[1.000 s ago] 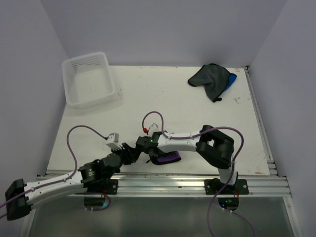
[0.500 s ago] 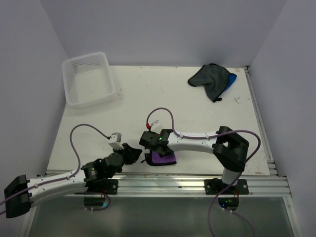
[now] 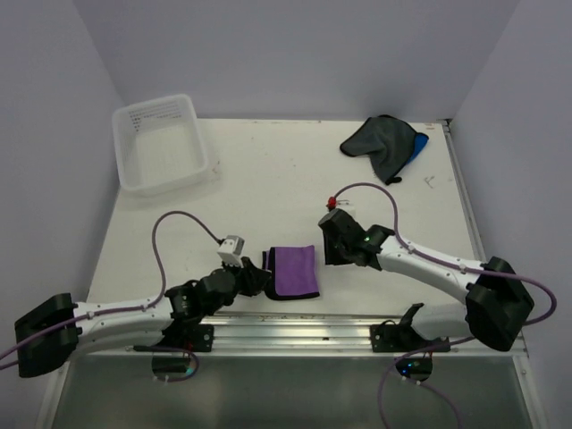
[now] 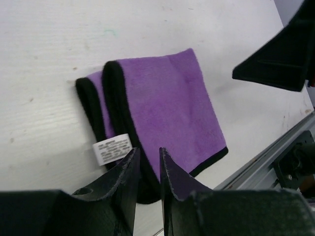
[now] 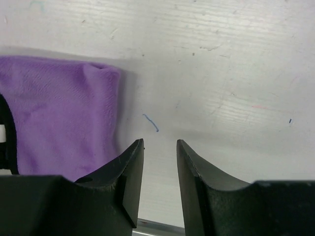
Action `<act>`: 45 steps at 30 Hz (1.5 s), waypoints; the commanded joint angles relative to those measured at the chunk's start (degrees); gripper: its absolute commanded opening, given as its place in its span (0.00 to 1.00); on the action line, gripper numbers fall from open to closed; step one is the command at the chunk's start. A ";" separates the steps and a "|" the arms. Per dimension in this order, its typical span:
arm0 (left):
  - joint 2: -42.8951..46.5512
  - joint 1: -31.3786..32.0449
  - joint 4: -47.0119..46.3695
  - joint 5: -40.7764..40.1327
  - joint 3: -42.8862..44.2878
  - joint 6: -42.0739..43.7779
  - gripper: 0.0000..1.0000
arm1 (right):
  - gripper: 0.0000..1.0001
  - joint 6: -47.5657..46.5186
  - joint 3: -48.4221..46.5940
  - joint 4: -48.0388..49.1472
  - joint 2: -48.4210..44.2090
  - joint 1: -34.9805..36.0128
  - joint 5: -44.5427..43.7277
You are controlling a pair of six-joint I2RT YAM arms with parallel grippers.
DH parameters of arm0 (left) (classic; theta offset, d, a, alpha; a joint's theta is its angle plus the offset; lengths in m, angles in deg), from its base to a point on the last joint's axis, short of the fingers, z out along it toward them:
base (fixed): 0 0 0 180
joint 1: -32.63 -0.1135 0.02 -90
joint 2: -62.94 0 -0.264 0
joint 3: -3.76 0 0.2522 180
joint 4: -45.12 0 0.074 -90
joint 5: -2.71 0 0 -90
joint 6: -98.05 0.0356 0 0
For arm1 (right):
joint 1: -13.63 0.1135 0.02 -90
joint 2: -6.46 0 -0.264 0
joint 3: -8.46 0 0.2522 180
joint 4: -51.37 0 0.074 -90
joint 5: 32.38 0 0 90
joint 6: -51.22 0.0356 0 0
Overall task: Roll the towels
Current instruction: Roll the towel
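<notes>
The purple towel [image 3: 297, 270] lies folded flat near the table's front edge, black hem and white label on its left side. It also shows in the left wrist view [image 4: 167, 103] and the right wrist view [image 5: 59, 113]. My left gripper [image 3: 261, 280] [image 4: 149, 150] is at the towel's near-left corner, jaws almost together with nothing between them yet. My right gripper [image 3: 327, 253] [image 5: 160, 142] is open and empty over bare table just right of the towel. The dark grey towel [image 3: 377, 140] lies crumpled on the blue towel [image 3: 419, 144] at the back right.
The clear plastic tub [image 3: 136, 177] stands at the back left corner. A metal rail [image 3: 357, 332] runs along the table's front edge, just in front of the purple towel. Walls close in the table on three sides.
My right gripper has let go of the purple towel and drawn back to the right. The towel now lies flatter and about as far from the rail as before. My left gripper has moved onto its left corner.
</notes>
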 commanded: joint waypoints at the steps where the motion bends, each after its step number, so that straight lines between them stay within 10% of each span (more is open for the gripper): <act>1: -6.35 -0.05 -11.27 5.26 5.84 6.31 0.26 | 0.38 -0.62 5.09 11.60 -4.66 -5.27 10.01; 6: -17.05 -0.13 -17.16 9.57 9.87 7.45 0.26 | 0.39 0.78 9.40 19.42 -4.05 -8.80 16.97; 15: -32.80 -0.13 -17.35 13.53 19.81 9.04 0.18 | 0.04 2.98 10.99 25.76 1.40 -13.63 16.97; 45: -44.95 -2.24 -17.96 9.22 16.92 5.43 0.00 | 0.00 5.09 12.22 37.81 6.86 -13.63 27.43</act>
